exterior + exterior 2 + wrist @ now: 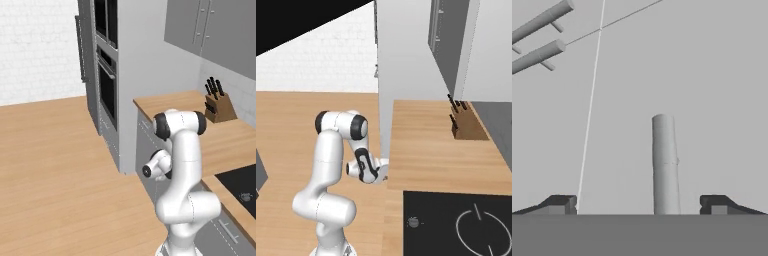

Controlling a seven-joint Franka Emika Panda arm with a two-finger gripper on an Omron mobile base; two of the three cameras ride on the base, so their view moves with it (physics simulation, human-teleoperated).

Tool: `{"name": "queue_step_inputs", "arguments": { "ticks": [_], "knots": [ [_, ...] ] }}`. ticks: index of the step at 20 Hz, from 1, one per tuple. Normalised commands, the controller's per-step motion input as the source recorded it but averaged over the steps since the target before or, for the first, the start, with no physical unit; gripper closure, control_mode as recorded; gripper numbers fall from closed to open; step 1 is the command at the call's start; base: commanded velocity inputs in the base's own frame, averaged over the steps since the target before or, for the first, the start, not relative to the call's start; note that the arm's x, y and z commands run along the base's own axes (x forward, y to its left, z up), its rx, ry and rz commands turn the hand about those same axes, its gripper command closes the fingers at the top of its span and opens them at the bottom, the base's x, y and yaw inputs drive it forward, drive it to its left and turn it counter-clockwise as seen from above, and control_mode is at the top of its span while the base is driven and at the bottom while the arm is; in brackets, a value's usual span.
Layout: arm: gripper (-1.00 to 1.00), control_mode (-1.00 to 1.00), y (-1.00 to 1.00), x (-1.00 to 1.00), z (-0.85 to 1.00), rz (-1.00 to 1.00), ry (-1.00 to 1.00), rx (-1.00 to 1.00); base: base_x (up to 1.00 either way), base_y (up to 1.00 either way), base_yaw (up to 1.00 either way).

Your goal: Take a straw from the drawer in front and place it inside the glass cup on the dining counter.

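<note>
Close up in the hand view, the light-grey drawer front faces me, shut. Its silver bar handle stands between the two dark fingertips of my gripper, nearer the right one and touching neither. The gripper is open with nothing in it. In the base views my arm bends down, with its hand against the grey cabinet front just under the counter edge. The straw is hidden. The glass cup and the dining counter are out of view.
The wall-side wooden countertop carries a knife block and a black cooktop. A tall oven column stands left of the cabinets. Two other bar handles show at the hand view's upper left. Open wooden floor lies to the left.
</note>
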Motion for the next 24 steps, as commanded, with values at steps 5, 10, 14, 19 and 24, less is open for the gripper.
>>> {"name": "queue_step_inputs", "arguments": {
  "ticks": [5, 10, 14, 19, 24],
  "knots": [
    [-1.00, -1.00, -0.23, 0.02, -0.01, -0.01, 0.00, 0.00, 0.00, 0.00, 0.00],
    [-1.00, -1.00, -0.35, 0.12, -0.22, 0.00, 0.00, 0.00, 0.00, 0.00, 0.00],
    [-1.00, -1.00, -0.38, 0.12, -0.27, 0.00, 0.00, 0.00, 0.00, 0.00, 0.00],
    [1.00, -1.00, -0.24, 0.14, -0.14, 0.00, 0.00, 0.00, 0.00, 0.00, 0.00],
    [1.00, -1.00, -0.08, 0.17, 0.00, 0.00, -0.01, 0.00, 0.00, 0.00, 0.00]
  ]
}}
